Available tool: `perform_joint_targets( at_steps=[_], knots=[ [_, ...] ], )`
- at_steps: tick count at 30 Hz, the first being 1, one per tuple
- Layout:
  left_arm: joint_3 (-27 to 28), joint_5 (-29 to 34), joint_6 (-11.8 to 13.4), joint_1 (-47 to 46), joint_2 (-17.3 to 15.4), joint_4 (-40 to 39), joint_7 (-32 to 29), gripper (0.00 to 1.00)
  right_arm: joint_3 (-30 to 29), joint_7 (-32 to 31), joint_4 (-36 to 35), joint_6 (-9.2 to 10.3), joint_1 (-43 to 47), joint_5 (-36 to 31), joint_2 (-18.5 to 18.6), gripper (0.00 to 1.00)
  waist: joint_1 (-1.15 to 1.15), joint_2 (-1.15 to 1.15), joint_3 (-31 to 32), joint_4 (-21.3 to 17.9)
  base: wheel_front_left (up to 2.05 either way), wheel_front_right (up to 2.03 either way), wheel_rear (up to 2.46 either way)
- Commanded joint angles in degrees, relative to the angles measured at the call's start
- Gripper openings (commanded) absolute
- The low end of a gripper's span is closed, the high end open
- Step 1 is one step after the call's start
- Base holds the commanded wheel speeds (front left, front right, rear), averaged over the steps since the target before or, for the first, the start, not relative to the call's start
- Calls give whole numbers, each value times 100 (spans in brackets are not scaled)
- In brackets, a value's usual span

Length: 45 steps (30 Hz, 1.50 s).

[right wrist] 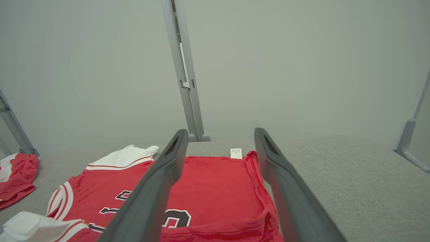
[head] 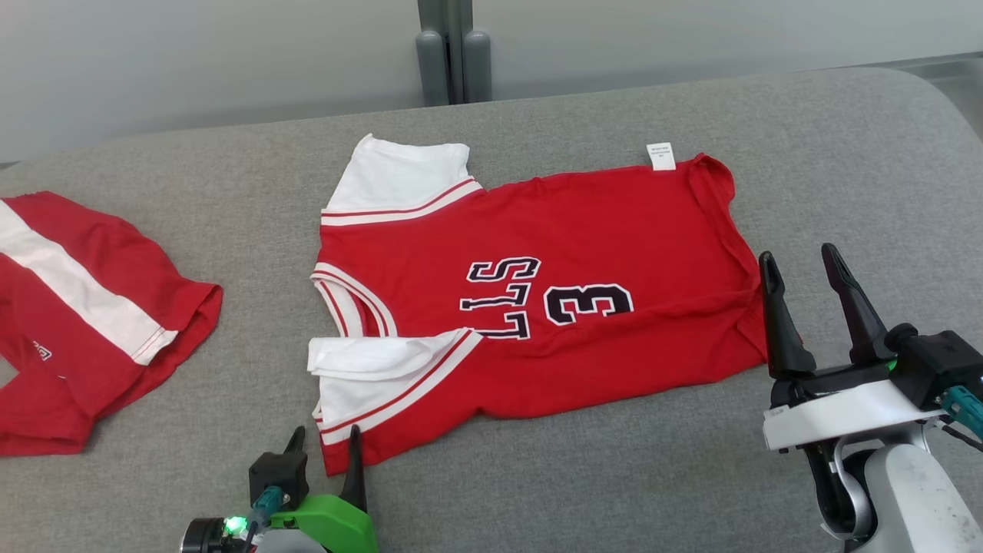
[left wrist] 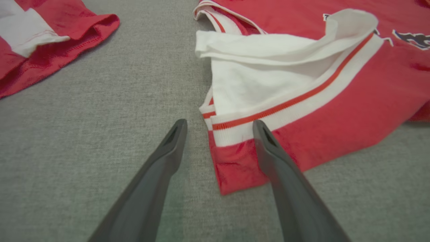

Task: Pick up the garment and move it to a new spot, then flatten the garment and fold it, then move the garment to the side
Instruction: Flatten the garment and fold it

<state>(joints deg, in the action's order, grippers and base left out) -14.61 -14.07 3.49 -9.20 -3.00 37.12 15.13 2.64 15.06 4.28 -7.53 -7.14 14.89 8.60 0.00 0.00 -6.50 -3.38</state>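
Red jersey (head: 584, 230) lies spread out at centre frame on the grey padded surface (head: 614, 476); left gripper (head: 325, 432), lower left by its white sleeve, and right gripper (head: 799, 255), right by its hem, both wide apart, holding nothing; second red garment (head: 84, 307) far left.

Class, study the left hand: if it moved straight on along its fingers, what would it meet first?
Probably the left hand meets the near corner of the red fabric jersey with white sleeves; depth unclear.
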Motion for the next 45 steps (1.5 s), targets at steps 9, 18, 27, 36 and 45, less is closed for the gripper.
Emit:
perform_joint_targets(
  at_steps=[9, 18, 27, 36, 45],
  knots=[
    [-168, 74, 23, -438, -29, 953, -210, 0, -124, 16, 293, 8, 61, -45, -6, 100, 0, 0, -151, -121, 0, 0, 0],
    [-175, 237, 79, -644, -39, 134, 7, 0, -657, -5, 1995, 8, -315, -384, -132, 100, 0, 0, -214, 237, 0, 0, 0],
    [-313, 448, -37, -260, -25, -985, 8, 0, -1112, -106, 3642, 9, -949, -863, -210, 100, 0, 0, -268, 573, 0, 0, 0],
    [-377, 531, -77, -91, -19, -1225, 8, 0, -1873, -44, 4696, 13, -1348, -1466, -251, 100, 0, 0, -282, 625, 0, 0, 0],
    [-343, 561, -62, 53, -38, -1128, 10, 0, -1833, -11, 5091, 11, -1435, -1478, -419, 0, 0, 0, -77, 457, 0, 0, 0]
  ],
)
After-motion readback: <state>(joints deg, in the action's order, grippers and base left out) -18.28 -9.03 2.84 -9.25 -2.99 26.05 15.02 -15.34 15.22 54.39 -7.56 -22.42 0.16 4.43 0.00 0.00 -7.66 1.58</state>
